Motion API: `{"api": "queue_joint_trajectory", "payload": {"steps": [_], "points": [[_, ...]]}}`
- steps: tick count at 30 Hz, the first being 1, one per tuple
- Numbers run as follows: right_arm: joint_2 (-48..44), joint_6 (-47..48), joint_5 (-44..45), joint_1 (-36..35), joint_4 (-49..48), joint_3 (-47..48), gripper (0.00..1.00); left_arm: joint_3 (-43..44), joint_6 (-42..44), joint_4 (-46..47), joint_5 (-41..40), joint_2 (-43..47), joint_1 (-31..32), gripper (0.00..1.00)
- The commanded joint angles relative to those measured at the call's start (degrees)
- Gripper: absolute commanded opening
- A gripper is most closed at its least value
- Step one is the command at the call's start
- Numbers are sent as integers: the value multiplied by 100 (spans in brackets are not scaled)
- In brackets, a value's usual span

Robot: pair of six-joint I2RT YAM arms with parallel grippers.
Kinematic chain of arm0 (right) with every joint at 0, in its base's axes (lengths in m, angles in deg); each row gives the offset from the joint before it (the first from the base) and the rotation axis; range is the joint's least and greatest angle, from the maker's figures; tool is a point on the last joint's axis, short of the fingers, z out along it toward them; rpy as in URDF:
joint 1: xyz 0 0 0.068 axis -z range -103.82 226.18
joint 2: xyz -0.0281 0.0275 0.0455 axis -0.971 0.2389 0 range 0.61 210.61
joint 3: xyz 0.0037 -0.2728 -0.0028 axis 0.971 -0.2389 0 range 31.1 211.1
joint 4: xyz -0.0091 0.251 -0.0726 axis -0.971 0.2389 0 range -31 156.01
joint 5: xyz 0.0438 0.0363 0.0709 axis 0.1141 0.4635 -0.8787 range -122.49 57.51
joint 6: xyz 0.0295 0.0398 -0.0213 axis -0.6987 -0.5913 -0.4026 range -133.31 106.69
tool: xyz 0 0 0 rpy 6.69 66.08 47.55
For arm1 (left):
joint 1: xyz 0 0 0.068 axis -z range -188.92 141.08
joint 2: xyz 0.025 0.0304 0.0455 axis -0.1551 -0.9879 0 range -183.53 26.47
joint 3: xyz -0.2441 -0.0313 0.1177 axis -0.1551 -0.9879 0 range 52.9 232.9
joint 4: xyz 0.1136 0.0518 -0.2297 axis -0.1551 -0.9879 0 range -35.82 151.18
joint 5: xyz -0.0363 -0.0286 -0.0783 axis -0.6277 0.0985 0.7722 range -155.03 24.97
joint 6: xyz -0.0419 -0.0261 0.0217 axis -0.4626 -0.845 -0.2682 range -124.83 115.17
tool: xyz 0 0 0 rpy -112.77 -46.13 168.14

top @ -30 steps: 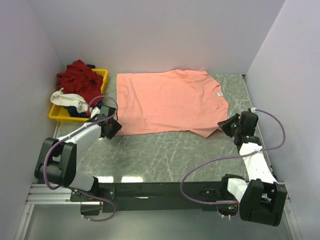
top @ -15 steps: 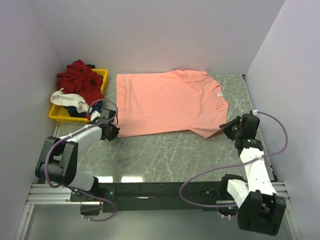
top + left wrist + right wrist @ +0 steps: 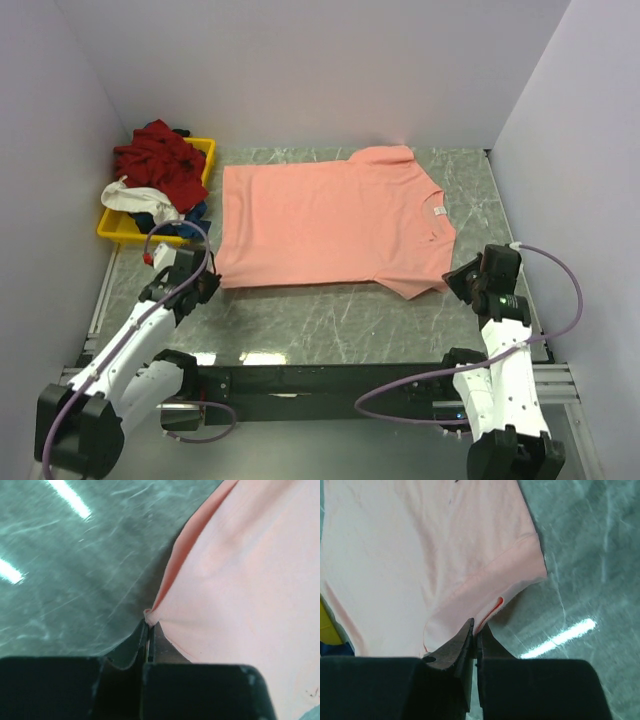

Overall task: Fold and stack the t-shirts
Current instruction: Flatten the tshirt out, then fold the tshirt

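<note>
One salmon-pink t-shirt (image 3: 320,225) lies spread flat mid-table, neck and white neck label (image 3: 437,212) toward 3 o'clock, hem toward 9 o'clock.

Only the overhead view takes in the whole cloth. It also shows the yellow tray (image 3: 207,158) at 10 o'clock, heaped with a dark red shirt (image 3: 160,162), a white shirt (image 3: 130,196) and a blue shirt (image 3: 196,212).

Each wrist view shows what the overhead cannot. The left gripper (image 3: 149,630) is closed tight on the hem corner at 7 o'clock, with the cloth puckered between its fingers. The right gripper (image 3: 475,630) is pinched on the near sleeve's edge at 4 o'clock. A sliver of yellow and blue shows at the left border of the right wrist view.

The hem edge runs just beside the tray, and the far sleeve lies near the back wall at 12 o'clock. Bare table (image 3: 330,310) stretches along 6 o'clock between the shirt and the arm bases, and a narrower strip stays bare at 3 o'clock by the side wall.
</note>
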Motion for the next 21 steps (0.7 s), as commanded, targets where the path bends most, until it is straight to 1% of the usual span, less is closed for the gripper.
{"api": "queue_joint_trajectory", "payload": {"steps": [1,3,7,13,17,19,21], "points": [[-317,-127,327,40,561,271,0,-250,-154,-348,-134,403,13,1],[-510,-118,283,40,649,236,0,-356,-224,-497,-107,491,13,1],[-704,-75,195,40,693,34,0,-444,-180,-515,-80,702,13,1],[-871,22,230,40,1141,182,0,-146,-58,-989,-247,904,13,1],[-1065,22,151,40,1186,270,0,47,-14,-1078,-301,1001,13,1],[-1056,31,64,40,1037,306,0,118,30,-895,-248,905,13,1],[-882,110,-235,40,581,297,0,162,162,-605,-125,643,13,0]]}}
